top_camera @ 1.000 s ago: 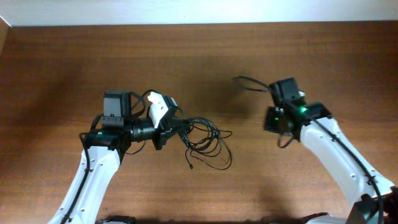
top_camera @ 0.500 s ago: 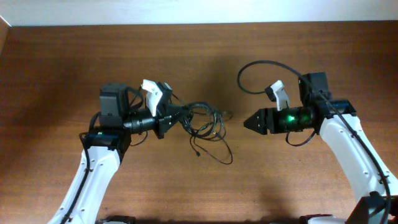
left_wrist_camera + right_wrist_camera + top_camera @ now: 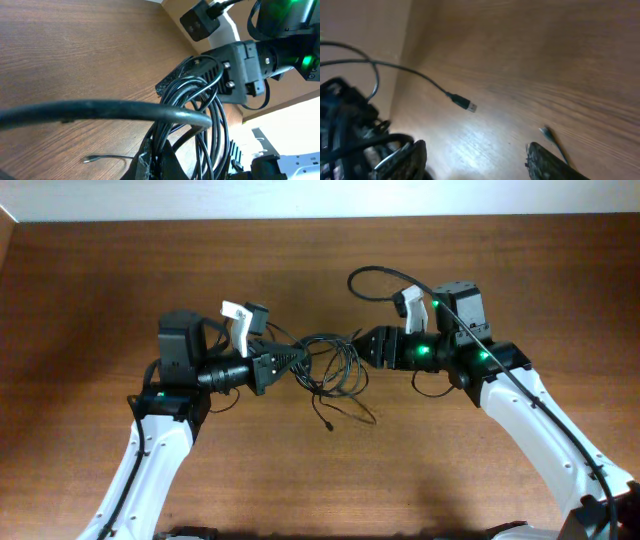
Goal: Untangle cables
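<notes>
Wooden bench (image 3: 100, 280): right fingers (image 3: 550, 165) just swung in mid-frame, spread apart, beside the cables (image 3: 335, 370) the left fingers (image 3: 283, 359) clamp. Probably grabbing a strand.

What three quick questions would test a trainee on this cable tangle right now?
1. True or false: the left gripper has its jaws shut on the tangle of thin black cables.
2. Pick one. The right gripper has its jaws: A) shut on a cable; B) open, gripping nothing; C) out of view.
3. Fill in: the metal-tipped cable end in the right wrist view is a small ___.
Key: 1 true; 2 B; 3 plug.
</notes>
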